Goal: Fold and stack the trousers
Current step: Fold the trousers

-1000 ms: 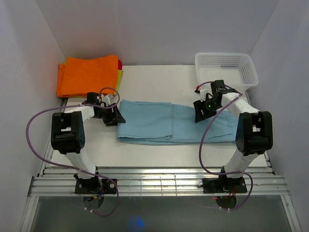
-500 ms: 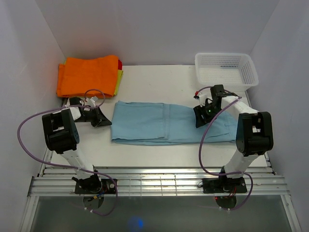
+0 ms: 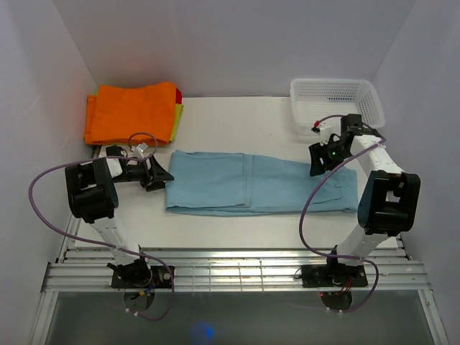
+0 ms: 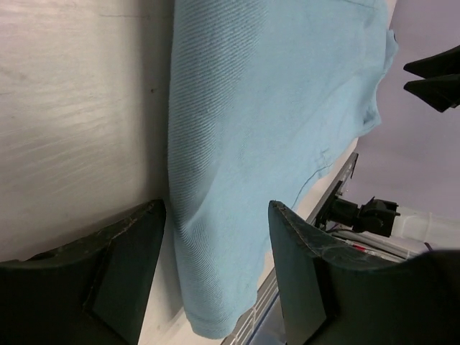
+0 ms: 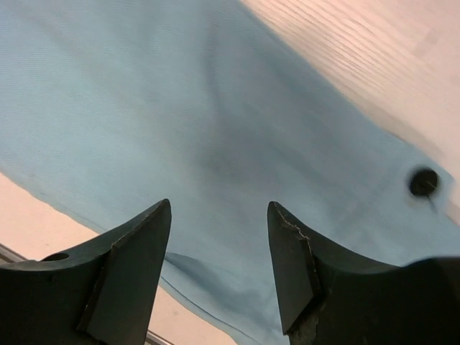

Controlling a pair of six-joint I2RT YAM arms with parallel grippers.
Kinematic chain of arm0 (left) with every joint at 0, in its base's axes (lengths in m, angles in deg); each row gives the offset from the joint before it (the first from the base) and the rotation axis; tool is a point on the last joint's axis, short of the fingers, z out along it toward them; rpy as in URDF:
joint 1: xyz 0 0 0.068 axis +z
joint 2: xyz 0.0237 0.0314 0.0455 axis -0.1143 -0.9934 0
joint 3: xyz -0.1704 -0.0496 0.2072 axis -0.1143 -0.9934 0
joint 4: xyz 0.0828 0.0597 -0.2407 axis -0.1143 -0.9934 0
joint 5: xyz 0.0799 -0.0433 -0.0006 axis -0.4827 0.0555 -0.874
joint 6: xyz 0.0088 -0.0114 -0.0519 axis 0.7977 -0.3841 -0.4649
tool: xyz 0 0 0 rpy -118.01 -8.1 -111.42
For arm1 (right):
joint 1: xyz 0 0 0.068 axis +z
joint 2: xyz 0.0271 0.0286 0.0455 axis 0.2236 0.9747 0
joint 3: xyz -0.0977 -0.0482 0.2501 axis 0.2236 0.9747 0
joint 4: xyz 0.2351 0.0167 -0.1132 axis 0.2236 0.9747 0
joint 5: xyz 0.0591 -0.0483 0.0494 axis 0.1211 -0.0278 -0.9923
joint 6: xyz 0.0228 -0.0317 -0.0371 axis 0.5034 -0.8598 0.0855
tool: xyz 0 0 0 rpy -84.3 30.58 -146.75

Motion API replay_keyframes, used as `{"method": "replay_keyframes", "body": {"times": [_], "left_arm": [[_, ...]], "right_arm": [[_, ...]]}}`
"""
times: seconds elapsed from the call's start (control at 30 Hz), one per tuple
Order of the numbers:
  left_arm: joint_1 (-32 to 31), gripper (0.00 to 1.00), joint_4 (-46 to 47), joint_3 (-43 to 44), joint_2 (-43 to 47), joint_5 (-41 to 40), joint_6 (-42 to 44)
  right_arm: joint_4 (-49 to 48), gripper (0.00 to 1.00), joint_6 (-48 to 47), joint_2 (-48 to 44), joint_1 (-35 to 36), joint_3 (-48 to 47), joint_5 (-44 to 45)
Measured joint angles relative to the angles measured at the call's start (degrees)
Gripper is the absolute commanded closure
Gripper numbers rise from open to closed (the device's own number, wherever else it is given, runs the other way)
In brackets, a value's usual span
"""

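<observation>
The light sky-blue trousers [image 3: 251, 183] lie flat across the middle of the table, folded lengthwise, with the waist at the right. My left gripper [image 3: 159, 175] is open at the trousers' left end, low on the table; in the left wrist view the cloth edge [image 4: 237, 180] lies between the spread fingers. My right gripper [image 3: 321, 159] is open above the waist end; the right wrist view shows blue cloth [image 5: 215, 129] and a dark button [image 5: 424, 182] below the spread, empty fingers.
A stack with a bright orange folded garment [image 3: 133, 111] on top, over yellow and red cloths, lies at the back left. A white mesh basket [image 3: 335, 100] stands at the back right. The slatted table front [image 3: 230, 273] runs along the near edge.
My right gripper has moved right and back, further over the trousers' waist end. My left gripper has stayed at the left end. The trousers shifted left earlier and lie still now.
</observation>
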Motion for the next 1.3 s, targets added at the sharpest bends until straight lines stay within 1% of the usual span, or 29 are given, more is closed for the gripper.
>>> {"method": "replay_keyframes", "body": {"times": [0.07, 0.13, 0.17, 0.23, 0.27, 0.33, 0.37, 0.5, 0.6, 0.7, 0.77, 0.83, 0.9, 1.0, 1.13, 1.17, 1.23, 1.3], "left_arm": [[-0.70, 0.30, 1.14, -0.31, -0.37, 0.90, -1.05], [-1.55, 0.38, 2.38, -0.90, -0.39, 1.14, -1.81], [-1.81, 0.50, 3.06, -1.20, -0.44, 1.20, -2.25], [-2.19, 0.67, 4.59, -1.92, -0.85, 0.50, -3.19], [-2.29, 0.84, 5.18, -2.16, -1.36, 0.11, -3.50], [-2.25, 0.98, 5.99, -2.43, -2.69, 0.17, -4.35], [-2.03, 1.00, 6.10, -2.47, -2.99, 0.59, -4.70], [-0.42, 1.00, 4.35, -2.36, -2.84, 0.79, -3.69], [3.06, 1.00, 0.15, -1.14, -2.67, 0.39, -0.66], [7.21, 1.00, -4.70, 1.38, -1.99, -0.37, 3.32], [9.27, 1.00, -7.63, 2.82, 0.15, -1.09, 6.27], [9.99, 1.00, -10.51, 3.87, 3.78, -1.46, 8.81], [9.77, 1.00, -13.29, 5.11, 7.39, -1.40, 10.71], [8.98, 1.00, -16.72, 7.82, 12.33, -1.18, 12.22], [6.54, 1.00, -19.30, 10.91, 16.48, -0.81, 11.21], [5.53, 1.00, -19.71, 11.61, 17.09, -0.79, 10.19], [2.54, 1.00, -20.13, 12.83, 17.77, -0.79, 8.31], [-2.40, 1.00, -19.85, 14.10, 18.01, -0.81, 5.35]], "right_arm": [[0.61, 0.39, -1.51, -0.33, -3.85, -0.44, 0.66], [1.25, 0.40, -3.21, -0.42, -7.80, -0.22, 1.75], [1.46, 0.42, -4.00, -0.42, -9.29, 0.07, 2.16], [1.70, 0.46, -5.25, -0.42, -11.08, 0.96, 2.56], [1.75, 0.47, -5.49, -0.31, -11.41, 1.38, 2.69], [1.18, 0.51, -5.57, 0.22, -11.34, 1.90, 2.91], [0.48, 0.52, -5.53, 0.72, -11.34, 1.90, 2.97], [-2.14, 0.52, -4.83, 4.00, -11.19, 1.70, 2.75], [-2.40, 0.51, -4.70, 5.70, -11.19, 1.66, 1.31], [-2.43, 0.51, -4.37, 5.22, -11.19, 1.66, -0.92], [-2.38, 0.50, -3.82, 4.44, -11.19, 1.66, -2.21], [-2.38, 0.46, -3.28, 3.39, -11.13, 1.66, -3.08], [-2.40, 0.43, -2.86, 2.38, -11.13, 1.66, -3.58], [-2.29, 0.34, -1.86, 1.81, -11.13, 1.55, -4.17], [-2.25, 0.25, -0.09, 2.56, -11.10, 1.55, -4.11], [-2.32, 0.23, 0.28, 2.97, -11.10, 1.55, -3.98], [-2.49, 0.10, 1.36, 4.26, -11.13, 1.55, -3.80], [-2.80, 0.08, 2.23, 5.73, -11.19, 1.57, -3.87]]}}
